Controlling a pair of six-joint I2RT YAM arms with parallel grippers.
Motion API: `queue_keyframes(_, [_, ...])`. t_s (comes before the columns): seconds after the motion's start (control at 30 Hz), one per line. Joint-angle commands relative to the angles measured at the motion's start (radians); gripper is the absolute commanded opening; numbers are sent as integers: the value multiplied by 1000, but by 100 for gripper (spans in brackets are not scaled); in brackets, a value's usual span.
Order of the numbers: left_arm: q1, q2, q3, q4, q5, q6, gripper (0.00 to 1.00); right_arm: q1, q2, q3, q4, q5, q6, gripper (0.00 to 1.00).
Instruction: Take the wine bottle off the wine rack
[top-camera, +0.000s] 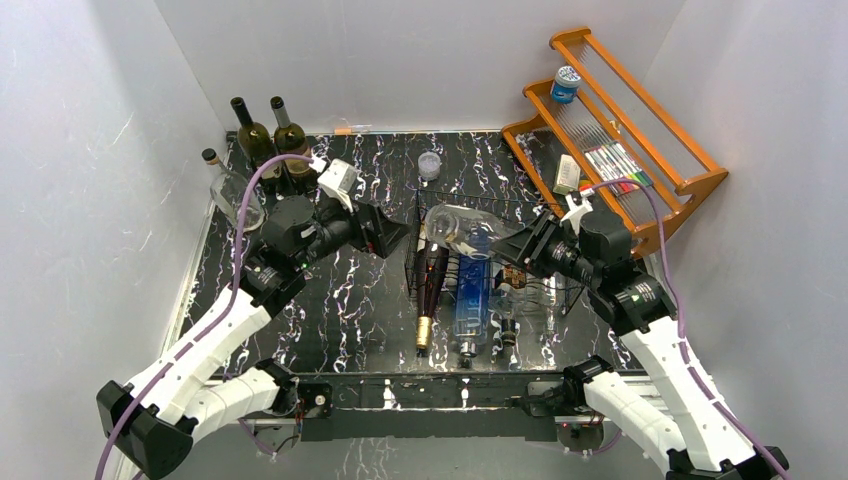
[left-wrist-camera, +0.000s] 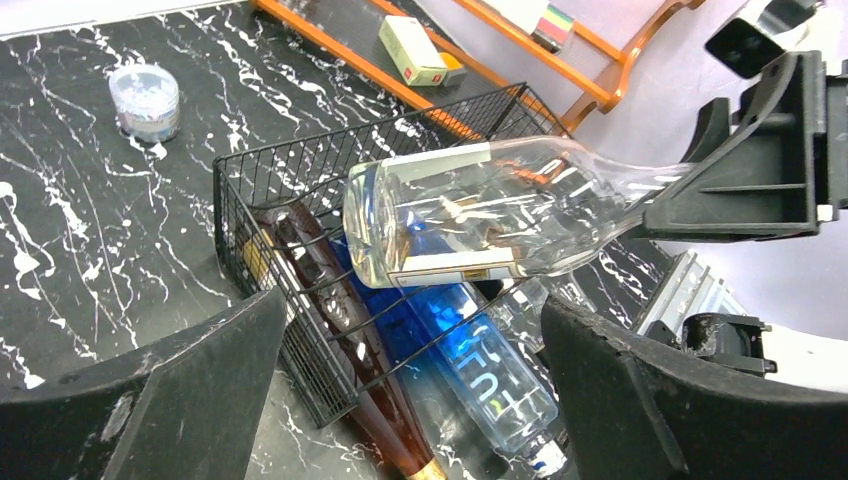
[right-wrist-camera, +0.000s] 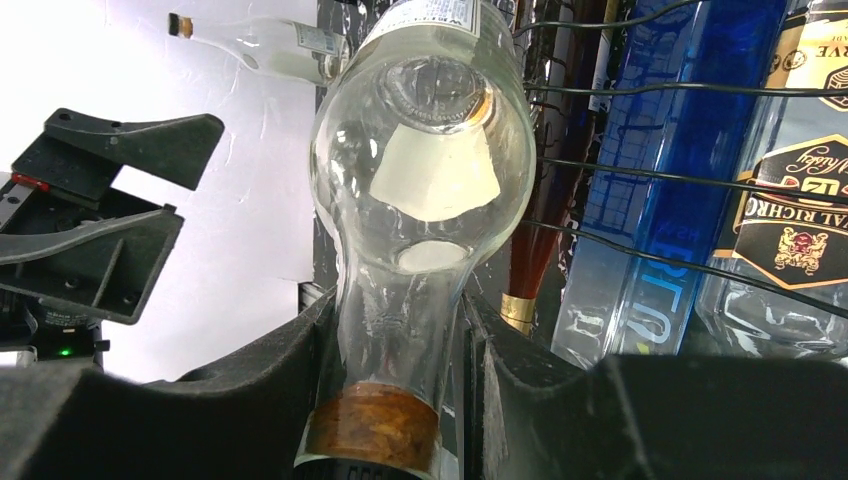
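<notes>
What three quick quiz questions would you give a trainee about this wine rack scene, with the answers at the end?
1. True or false: the right arm's fingers are shut on the neck of the clear wine bottle, which is raised above the wine rack.
2. The left arm's fingers are: A) open and holding nothing; B) shut on a green bottle; C) out of sight.
3. What colour is the bottle lying in the rack right beside the dark red bottle?

Key: 1 true; 2 A; 3 blue, the blue bottle.
</notes>
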Motion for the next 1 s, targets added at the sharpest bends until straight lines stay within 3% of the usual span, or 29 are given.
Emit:
queue_keyframes(0.0, [-4,-17,23,-53,-19,5,98,5,-30,113,293,-38,22,0])
queue_keyframes(0.27, [-4,9,40,-56,43,-16,98,4,5,123,305,-50,41,0])
queue_keyframes(0.53, [-14,189,86,-11,240,-41,98,4,-14,19,315,-66,-74,0])
queue_keyframes(0.8, [-116,219,77,56,247,276,98,5,36,40,113,-187,-274,0])
queue_keyframes(0.97, [-122,275,80,51,259,329,98,4,75,38,-40,-282,-368,0])
